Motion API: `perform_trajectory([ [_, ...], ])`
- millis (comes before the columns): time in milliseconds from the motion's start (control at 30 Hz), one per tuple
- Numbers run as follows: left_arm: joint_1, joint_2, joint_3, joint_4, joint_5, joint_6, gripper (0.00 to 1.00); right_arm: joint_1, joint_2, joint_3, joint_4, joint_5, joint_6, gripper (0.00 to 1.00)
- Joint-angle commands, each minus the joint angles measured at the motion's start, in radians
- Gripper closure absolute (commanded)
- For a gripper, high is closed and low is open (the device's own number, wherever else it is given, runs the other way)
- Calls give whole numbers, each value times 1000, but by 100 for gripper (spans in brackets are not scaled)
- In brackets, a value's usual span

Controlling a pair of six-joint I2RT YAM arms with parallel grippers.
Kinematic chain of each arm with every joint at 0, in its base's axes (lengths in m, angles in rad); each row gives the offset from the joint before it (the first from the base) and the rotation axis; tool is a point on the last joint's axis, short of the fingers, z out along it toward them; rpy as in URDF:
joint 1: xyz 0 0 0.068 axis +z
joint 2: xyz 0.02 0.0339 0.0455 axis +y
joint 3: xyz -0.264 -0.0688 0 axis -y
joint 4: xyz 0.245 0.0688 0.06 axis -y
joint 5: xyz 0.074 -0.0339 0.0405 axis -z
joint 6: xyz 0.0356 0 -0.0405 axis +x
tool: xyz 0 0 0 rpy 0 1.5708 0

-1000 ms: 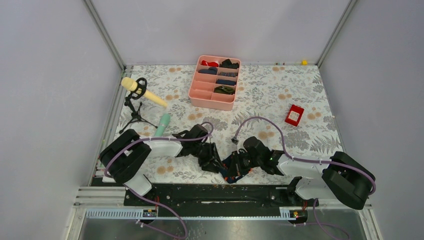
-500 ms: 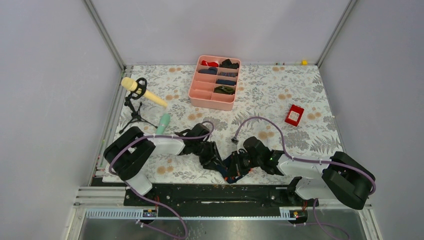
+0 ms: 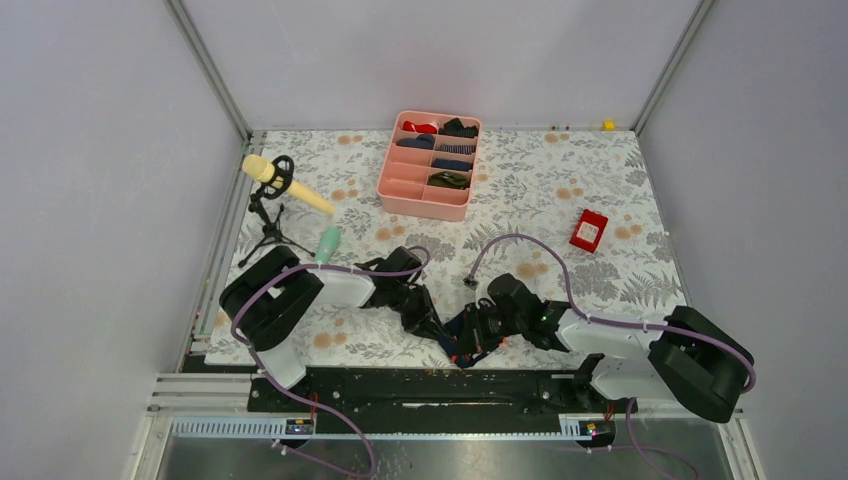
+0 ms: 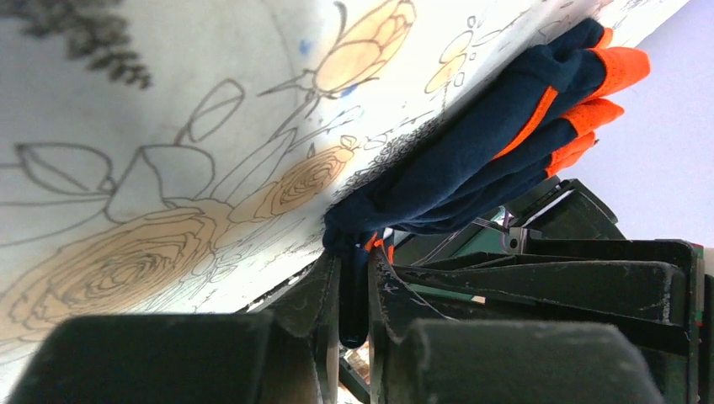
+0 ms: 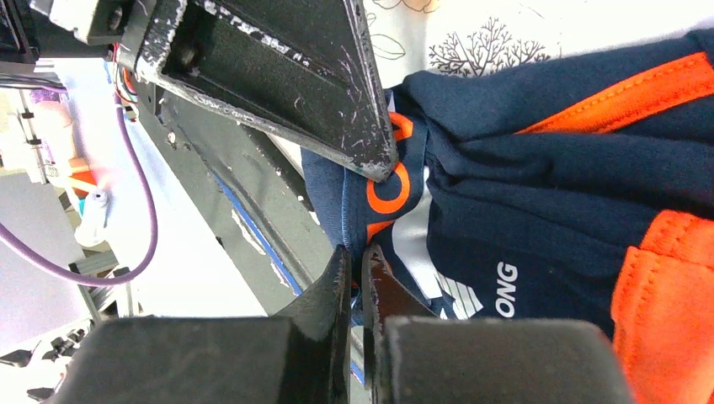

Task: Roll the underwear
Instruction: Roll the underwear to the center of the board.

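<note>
**Two tools pinch the underwear at the front of the bench**

The flowery bench (image 3: 610, 180) is the biggest thing here. The pink tray (image 3: 423, 207) sits far back on it, well apart from the work. Both arms bend in low and meet near the front edge.

The underwear (image 3: 458, 342) lies there between them. It is dark blue with bright orange edges. It is bunched into folds and is not a neat roll yet.

The left tool (image 4: 354, 261) is clenched on one end of the cloth. The right tool (image 5: 357, 268) is clenched too, with a thin blue edge squeezed between its tips.

I think three things could go wrong:
- Each tool grips only a little bit of cloth, so it could slip out and the folds would fall open.
- If the tools pull apart, the bundle could stretch flat again.
- The tools are very close together, so they could bump into each other.
</note>
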Motion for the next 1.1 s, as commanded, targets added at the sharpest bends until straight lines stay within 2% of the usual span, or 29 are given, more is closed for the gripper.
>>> perform_trajectory([
  [0,-15,-1,23,-142,-13,-26,100,0,-31,-6,-75,11,-31,100],
  [33,-18,1,54,-216,-29,-10,100,0,-28,-4,-80,9,-33,96],
  [133,-36,42,192,-485,-101,47,100,0,-31,11,-117,20,-46,76],
  [200,-47,84,270,-615,-135,80,100,1,-55,31,-165,53,-59,69],
  [267,-55,117,309,-675,-140,95,100,7,-100,56,-258,105,-77,63],
  [433,-65,145,307,-683,-130,69,100,59,-228,104,-405,274,-97,55],
  [600,-71,153,310,-682,-119,46,100,242,-261,158,-484,551,-63,52],
  [867,-72,156,310,-697,-109,34,100,522,-104,330,-532,891,-44,44],
  [1067,-73,159,315,-698,-105,32,100,630,95,455,-602,1003,-59,40],
])
